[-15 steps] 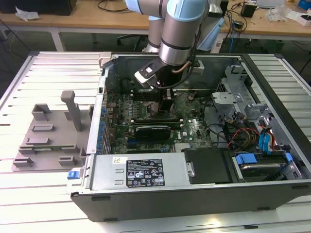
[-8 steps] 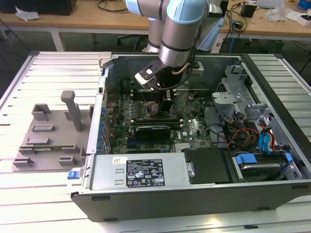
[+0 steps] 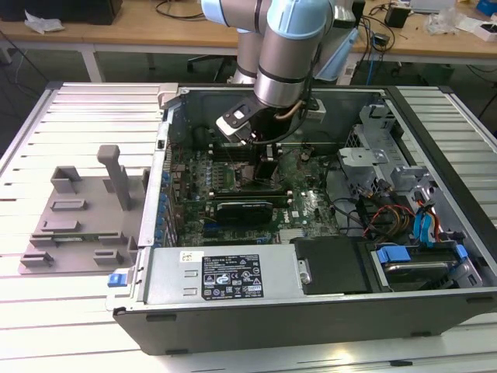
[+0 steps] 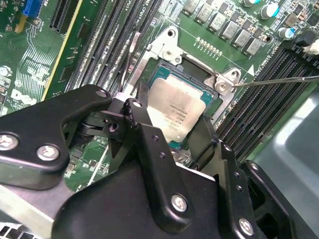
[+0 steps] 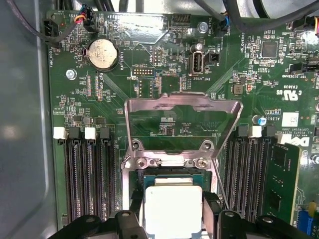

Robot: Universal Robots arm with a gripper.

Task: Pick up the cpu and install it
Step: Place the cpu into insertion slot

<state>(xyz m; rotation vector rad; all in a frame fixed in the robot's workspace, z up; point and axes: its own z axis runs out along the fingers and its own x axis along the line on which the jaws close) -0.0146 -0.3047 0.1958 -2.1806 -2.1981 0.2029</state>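
The cpu (image 4: 177, 110) is a small silvery square chip lying in or just above the motherboard socket (image 4: 225, 85); I cannot tell whether it is fully seated. In both wrist views my gripper (image 4: 172, 127) has one black finger against each of two opposite edges of the cpu (image 5: 172, 206), so it is shut on the chip. The socket's metal load plate (image 5: 182, 107) stands swung open beyond the chip. In the exterior view the gripper (image 3: 264, 167) reaches down into the open computer case (image 3: 311, 303), over the green motherboard (image 3: 307, 206).
Rows of memory slots (image 5: 87, 174) flank the socket on both sides. A thin retention lever (image 4: 279, 79) sticks out beside it. A black card (image 3: 245, 208) lies nearer the case front. A grey tray with upright blocks (image 3: 78, 214) sits at the exterior view's left, drive cages (image 3: 404, 179) at the right.
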